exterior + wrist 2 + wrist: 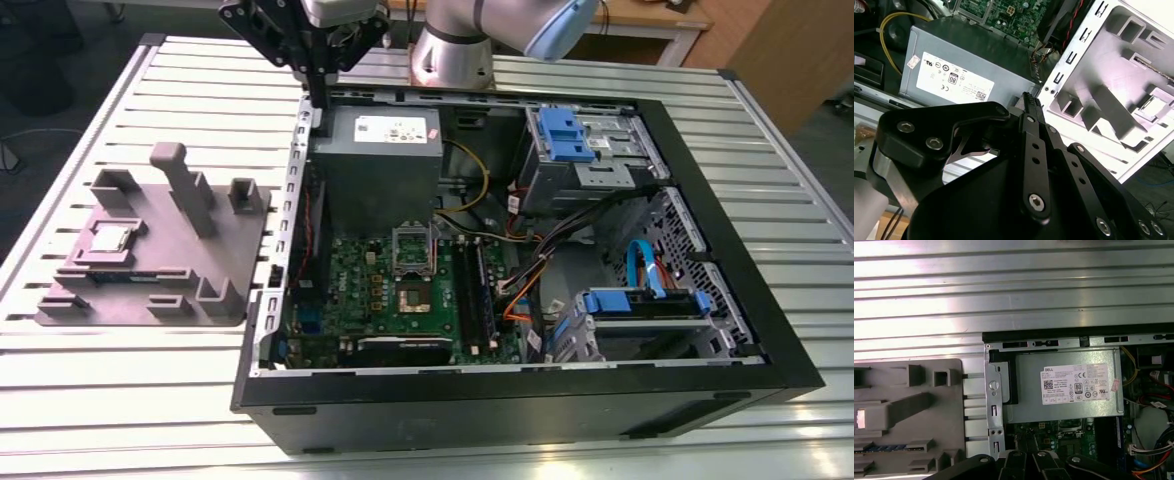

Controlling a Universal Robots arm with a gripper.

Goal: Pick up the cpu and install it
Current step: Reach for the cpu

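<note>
At the exterior view's left, a grey moulded holder (134, 305) is laid on the slatted metal counter (107, 400). The cpu (110, 238) is seated flat in one of its recesses, shiny top upward, and nothing is touching the chip.

Next to the right, the gripper (318, 100) is hung above the far corner of the open computer case (534, 395). It is placed over the case wall just beside the grey power supply (394, 135), well apart from the cpu. In the second wrist view its fingers (1029, 102) are seen drawn together into one narrow bar with nothing caught between them. The same closed, empty outline is given by the exterior view.

Further right, inside the case, the green motherboard (340, 290) is exposed. On it the processor socket (412, 297) is shown as a dark square, with its retaining frame (410, 243) apparently folded back. No chip can be made out there, so the socket is judged vacant. Towards the exterior view's right, the blue-tabbed drive bays (574, 135) are mounted.

The task is judged to be at its very start. The cpu has not been grasped or lifted, and the socket has not been filled. The pick, the carry across to the case and the seating are all left to be done.
</note>
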